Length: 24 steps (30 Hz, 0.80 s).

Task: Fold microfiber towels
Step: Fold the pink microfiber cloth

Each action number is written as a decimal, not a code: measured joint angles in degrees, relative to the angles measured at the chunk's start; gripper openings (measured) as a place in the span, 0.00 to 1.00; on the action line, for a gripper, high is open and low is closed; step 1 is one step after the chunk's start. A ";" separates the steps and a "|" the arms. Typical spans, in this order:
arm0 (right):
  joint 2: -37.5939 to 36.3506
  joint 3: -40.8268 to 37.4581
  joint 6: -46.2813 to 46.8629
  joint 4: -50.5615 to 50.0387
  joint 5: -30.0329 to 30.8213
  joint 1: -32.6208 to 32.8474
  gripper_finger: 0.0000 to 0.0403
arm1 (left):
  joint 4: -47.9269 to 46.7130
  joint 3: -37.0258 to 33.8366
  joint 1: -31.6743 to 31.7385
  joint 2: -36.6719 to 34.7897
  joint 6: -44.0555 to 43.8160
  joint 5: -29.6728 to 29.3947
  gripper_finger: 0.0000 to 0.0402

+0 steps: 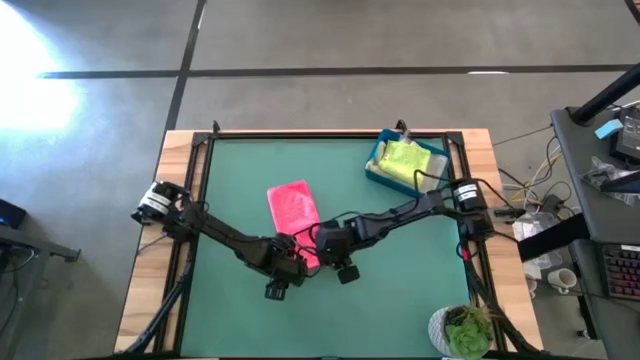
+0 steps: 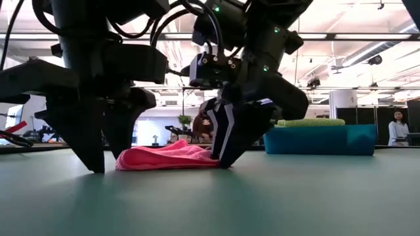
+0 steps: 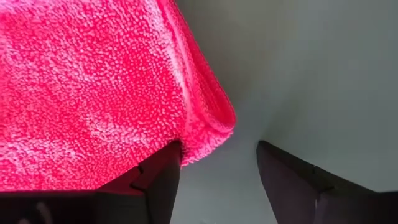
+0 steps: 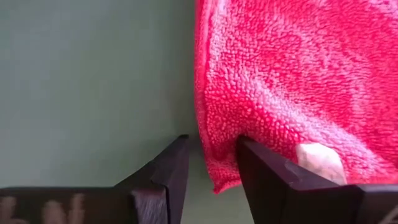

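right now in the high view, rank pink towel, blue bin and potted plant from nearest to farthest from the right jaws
Measured from the right gripper, low at the table's middle:
1. Pink towel: right beside it, its near edge at the jaws.
2. Blue bin: at the far right, holding folded yellow-green towels.
3. Potted plant: at the table's near right corner.

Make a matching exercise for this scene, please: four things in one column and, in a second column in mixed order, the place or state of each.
Things:
1. pink towel
2. blue bin
3. left gripper
4. potted plant

Places or states:
A. at the table's near right corner
B. folded, lying mid-table between both grippers
C. jaws open at the towel's corner
D. at the table's far right, holding lime green and yellow towels

Pairs: 1-B, 2-D, 3-C, 4-A
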 joint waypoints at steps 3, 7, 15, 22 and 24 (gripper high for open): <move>1.45 1.39 0.26 -2.10 2.23 0.05 0.31 | 0.62 -0.04 0.02 -0.07 0.02 -1.08 0.49; 1.64 1.68 0.46 -3.39 2.93 -0.04 0.27 | 0.93 -0.04 0.10 -0.07 0.03 -2.32 0.44; 0.32 1.86 2.85 -3.97 4.50 -0.23 0.04 | 0.88 -0.07 0.79 -0.07 0.24 -3.19 0.19; -3.58 1.64 10.44 -8.68 5.29 -0.43 0.02 | 0.70 0.15 0.90 -1.07 0.55 -2.73 0.01; -5.29 1.66 13.01 -10.02 4.99 -0.41 0.02 | 0.79 0.83 0.89 -1.56 0.61 -2.25 0.02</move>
